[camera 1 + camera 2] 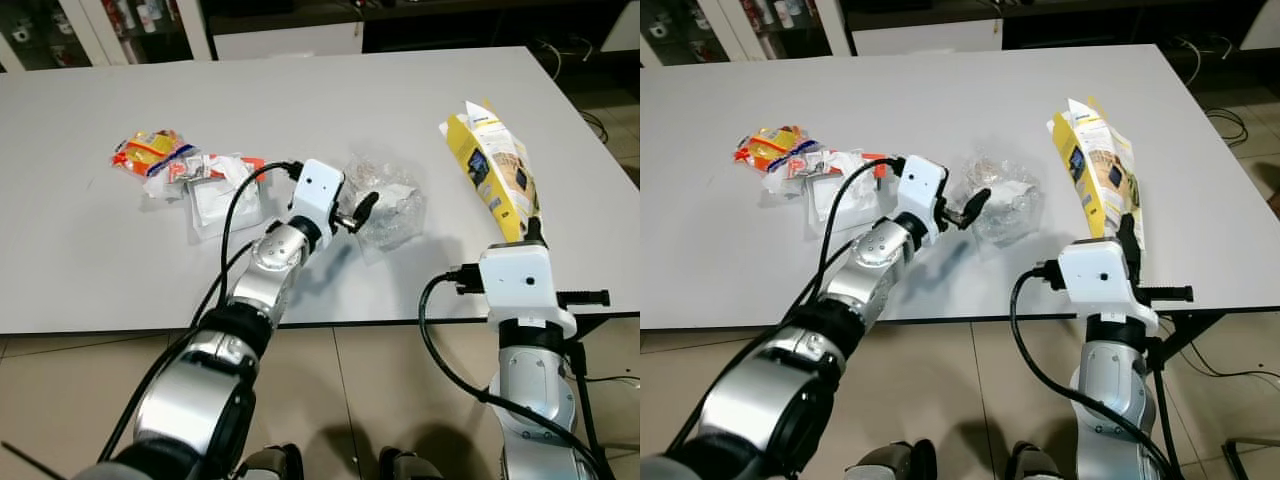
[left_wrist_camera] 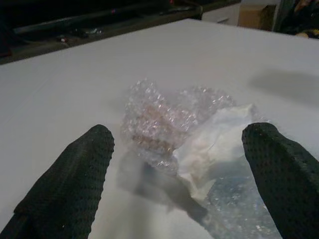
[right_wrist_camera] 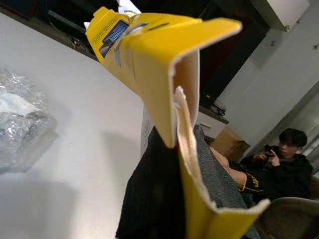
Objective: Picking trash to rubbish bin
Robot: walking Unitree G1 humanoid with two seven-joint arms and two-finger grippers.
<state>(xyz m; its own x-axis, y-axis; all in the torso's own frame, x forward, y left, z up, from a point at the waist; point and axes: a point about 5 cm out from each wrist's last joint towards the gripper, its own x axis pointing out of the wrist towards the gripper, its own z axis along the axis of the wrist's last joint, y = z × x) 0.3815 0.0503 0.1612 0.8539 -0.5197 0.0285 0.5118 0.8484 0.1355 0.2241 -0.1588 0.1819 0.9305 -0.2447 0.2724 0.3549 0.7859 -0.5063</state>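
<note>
Trash lies scattered over the white table (image 1: 420, 100): a wad of clear bubble wrap (image 1: 388, 203) with a scrap of white paper in it sits near the middle, a heap of orange and white wrappers (image 1: 190, 172) lies to its left, and a torn yellow carton (image 1: 492, 168) is held in the air at the right, near the table's near edge. The left gripper (image 1: 362, 210) reaches in from the near left, its jaws spread wide, with one black finger (image 2: 70, 184) on each side of the bubble wrap in the left wrist view and the wad just ahead of them, not yet pinched. The right gripper (image 1: 533, 232) holds the yellow carton lengthwise out in front, its jaws pinching the carton's near end; in the right wrist view the torn cardboard rises over the dark finger (image 3: 164, 199). Bubble wrap and carton are well apart. Beyond the table's right side a person (image 3: 279, 167) in dark clothing sits looking down at something held in the hands.
</note>
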